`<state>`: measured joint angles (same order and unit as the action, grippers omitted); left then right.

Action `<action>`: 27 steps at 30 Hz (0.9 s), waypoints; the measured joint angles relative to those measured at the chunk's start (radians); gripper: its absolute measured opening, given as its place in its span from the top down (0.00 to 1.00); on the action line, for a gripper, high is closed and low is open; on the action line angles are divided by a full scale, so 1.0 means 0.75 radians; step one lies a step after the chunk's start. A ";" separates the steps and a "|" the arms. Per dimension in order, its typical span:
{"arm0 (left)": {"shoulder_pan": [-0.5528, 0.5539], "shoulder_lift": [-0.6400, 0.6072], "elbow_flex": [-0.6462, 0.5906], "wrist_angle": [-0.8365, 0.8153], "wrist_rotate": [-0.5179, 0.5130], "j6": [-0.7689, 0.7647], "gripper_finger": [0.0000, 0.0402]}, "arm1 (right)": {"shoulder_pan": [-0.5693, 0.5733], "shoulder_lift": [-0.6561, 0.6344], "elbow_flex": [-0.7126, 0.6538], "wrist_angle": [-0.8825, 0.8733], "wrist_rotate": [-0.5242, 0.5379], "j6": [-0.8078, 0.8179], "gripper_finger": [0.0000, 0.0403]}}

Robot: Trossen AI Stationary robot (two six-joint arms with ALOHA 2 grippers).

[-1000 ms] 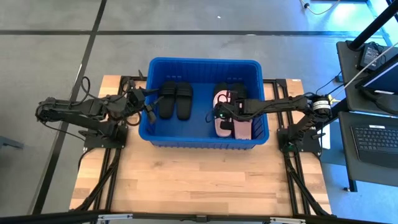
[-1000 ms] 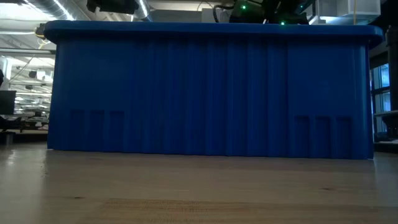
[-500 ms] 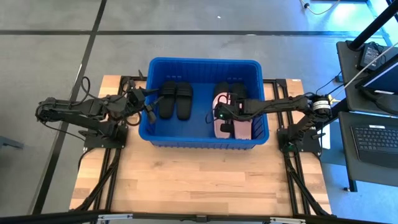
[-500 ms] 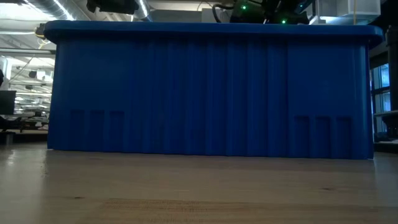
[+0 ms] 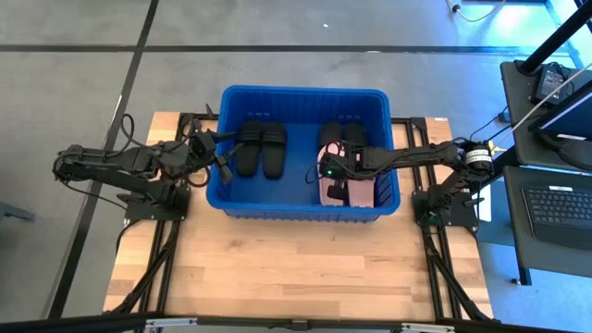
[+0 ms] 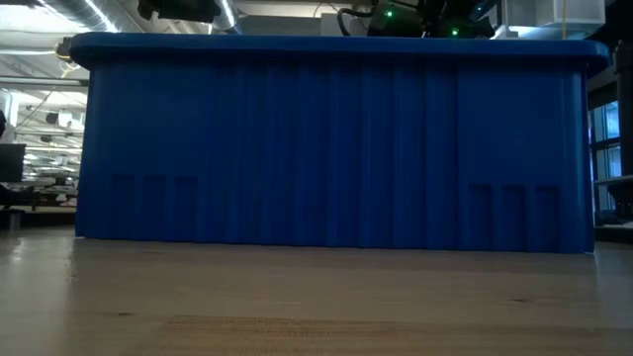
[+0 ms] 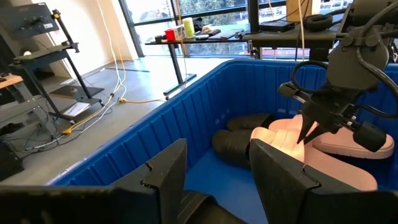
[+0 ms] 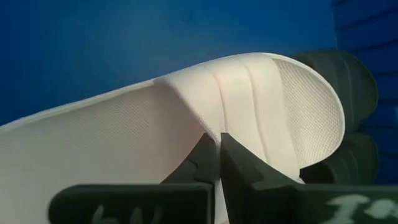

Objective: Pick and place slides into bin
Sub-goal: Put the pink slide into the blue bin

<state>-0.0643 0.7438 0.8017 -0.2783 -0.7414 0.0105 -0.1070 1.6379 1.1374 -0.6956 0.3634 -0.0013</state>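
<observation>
Finding: all the slides in view lie inside the bin (image 5: 220,148), which fills the upper centre of the high view; none shows on the table (image 5: 277,268) outside it. A black pair (image 5: 261,148) rests in the bin's left half. Two pale pink slides (image 5: 344,188) and further black slides (image 7: 239,134) crowd its right half.

Right gripper (image 5: 331,173): reaching into the bin from the right of the high view, directly over the pink slides. In the right wrist view its fingers (image 8: 211,163) are closed around the strap of a pink slide (image 8: 186,134). Strap material is visible between them, so it appears clenched on the strap.

Left gripper (image 7: 217,177): at the bin's left wall, fingers spread, holding nothing, waiting.

Assessment: the placing step looks nearly complete. To finish well, the right arm ought to release the strap and rise straight up, so the tips do not drag the pink slide, then clear the rim before swinging outward.
</observation>
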 joint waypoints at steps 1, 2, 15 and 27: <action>0.000 0.000 0.000 0.000 0.000 0.000 0.57 | 0.000 0.000 0.000 0.000 0.000 0.000 0.97; 0.000 0.000 0.000 0.000 0.000 0.000 0.57 | -0.001 0.000 0.000 -0.001 0.000 0.000 0.97; 0.000 0.000 0.000 0.000 0.000 0.000 0.57 | -0.001 0.000 0.000 -0.005 -0.021 -0.004 0.81; 0.000 0.000 0.000 0.000 0.000 0.001 0.57 | -0.001 0.001 0.000 -0.057 -0.076 0.066 0.65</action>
<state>-0.0643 0.7439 0.8017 -0.2783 -0.7414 0.0109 -0.1078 1.6382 1.1374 -0.7382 0.3062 0.0483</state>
